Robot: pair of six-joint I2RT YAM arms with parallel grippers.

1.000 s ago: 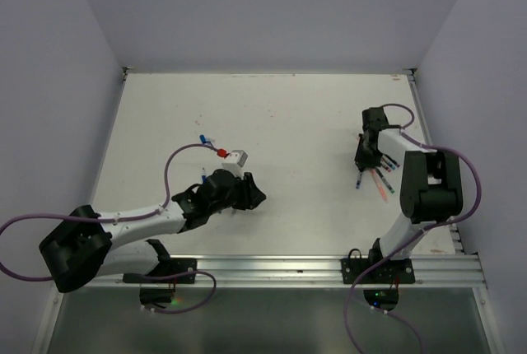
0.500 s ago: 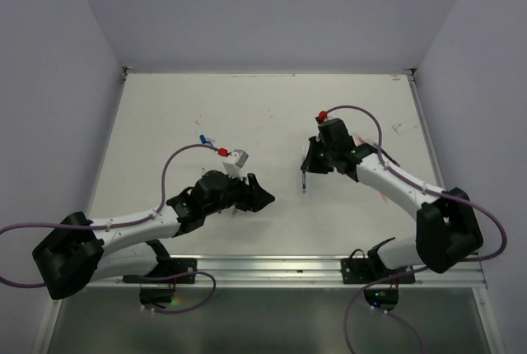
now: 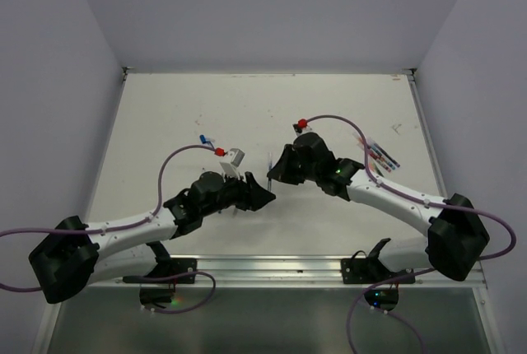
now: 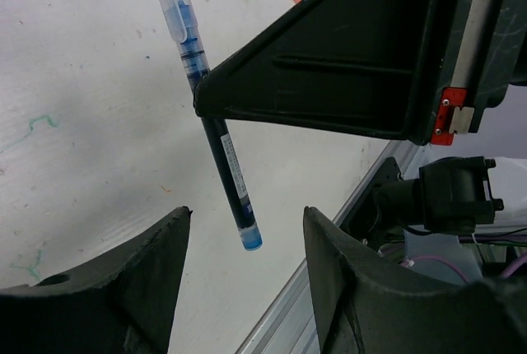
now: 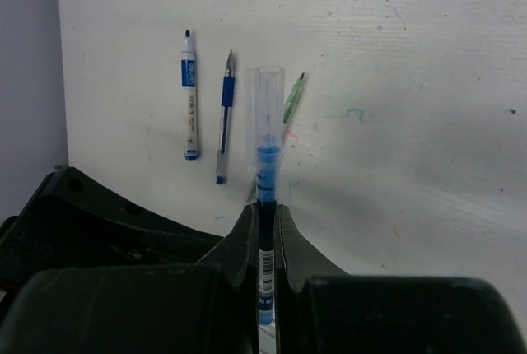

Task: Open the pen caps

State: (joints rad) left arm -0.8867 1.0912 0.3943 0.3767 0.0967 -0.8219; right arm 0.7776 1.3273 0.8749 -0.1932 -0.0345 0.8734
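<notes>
Tabletop [image 3: 189, 99]: white and flat, pale purple walls around it, a few small green and red scribbles on it.
Pen [image 4: 224, 165]: one, held up off the tabletop, near the middle, between the two grippers.
Pen body: dark, with a white label and a blue end [image 4: 251, 241].
Pen cap [image 5: 269, 95]: one, see-through with blue inside, sitting on the pen.
Long way of the pen, right wrist view: straight up and down the picture, cap end at the top and nearer to the camera.
Long way of the pen, left wrist view: leaning a little, cap end at the top left, blue end low.
Right gripper [image 5: 265, 222]: pinching the pen on its dark body, one finger on each side.
Left gripper [image 4: 247, 216]: fingers spread wide, holding nothing, just beside the blue end and not touching it.
Arms: two, meeting near the middle of the tabletop.
Lying on the tabletop, right wrist view: three things side by side, the green one running behind the held pen.
White marker [image 5: 189, 107]: one, blue label, black tip.
Blue pen [image 5: 224, 115]: one, thin, next to the marker.
Green one [image 5: 292, 99]: one, short and leaning, too small to tell more.
Bunch of pens [image 3: 380, 155]: over by the right side, mixed colours, too small to count.
Red plugs [image 3: 220, 152]: two, one on each purple cable.
</notes>
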